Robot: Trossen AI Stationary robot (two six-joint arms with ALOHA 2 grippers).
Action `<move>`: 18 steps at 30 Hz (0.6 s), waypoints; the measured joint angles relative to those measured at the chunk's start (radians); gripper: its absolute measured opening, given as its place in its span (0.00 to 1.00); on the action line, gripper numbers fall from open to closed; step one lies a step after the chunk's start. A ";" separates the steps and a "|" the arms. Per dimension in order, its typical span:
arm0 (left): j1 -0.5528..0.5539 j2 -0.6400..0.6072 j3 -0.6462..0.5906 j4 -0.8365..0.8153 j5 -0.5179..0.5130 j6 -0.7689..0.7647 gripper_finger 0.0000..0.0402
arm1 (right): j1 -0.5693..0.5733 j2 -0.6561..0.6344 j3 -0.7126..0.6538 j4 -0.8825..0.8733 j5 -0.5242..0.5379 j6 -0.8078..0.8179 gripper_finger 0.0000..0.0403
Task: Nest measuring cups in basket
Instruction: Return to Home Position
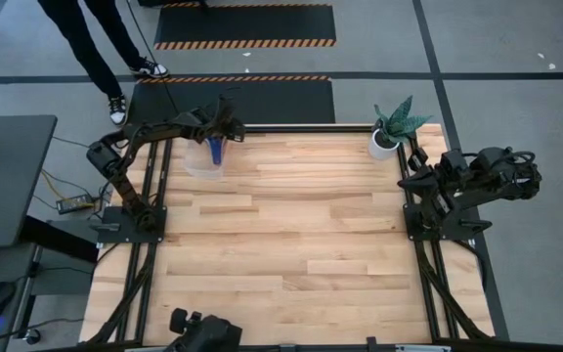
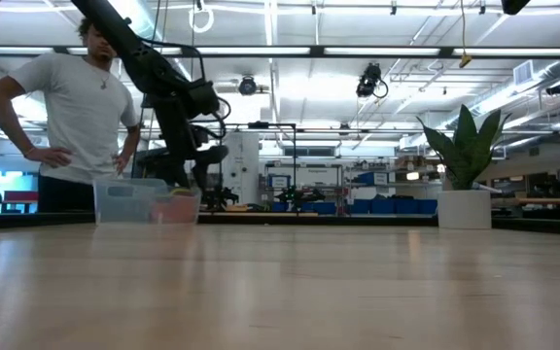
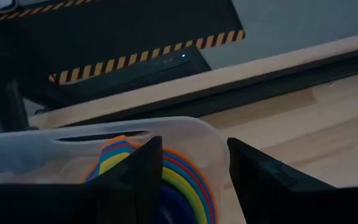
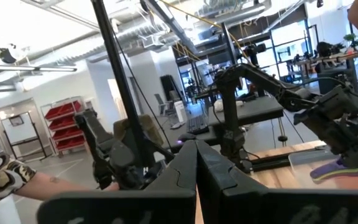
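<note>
The left pincer hangs just above the basket, fingers apart and gripping nothing. Right beneath it, inside the basket, the measuring cups sit nested in one stack. The right pincer waits well apart, near the plant pot, its fingers pressed together

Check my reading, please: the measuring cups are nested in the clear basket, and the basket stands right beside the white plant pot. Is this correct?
Not fully. The measuring cups are nested in the basket, but it stands at the far left, under the open left gripper; the plant pot is at the far right. The high view shows it. The right gripper is shut.
</note>
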 joint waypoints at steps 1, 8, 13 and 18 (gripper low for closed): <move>0.006 0.000 0.000 -0.010 0.002 0.000 0.46 | 0.000 0.000 0.000 0.001 0.000 0.000 0.01; 0.045 -0.004 0.001 -0.044 0.018 -0.001 0.46 | 0.000 0.000 0.000 0.001 0.000 0.000 0.01; 0.036 -0.012 0.018 -0.062 0.023 0.007 0.46 | 0.000 0.000 0.000 0.002 0.000 0.000 0.01; 0.018 -0.012 0.090 -0.134 0.058 0.005 0.46 | 0.000 0.000 0.000 0.001 -0.004 0.000 0.01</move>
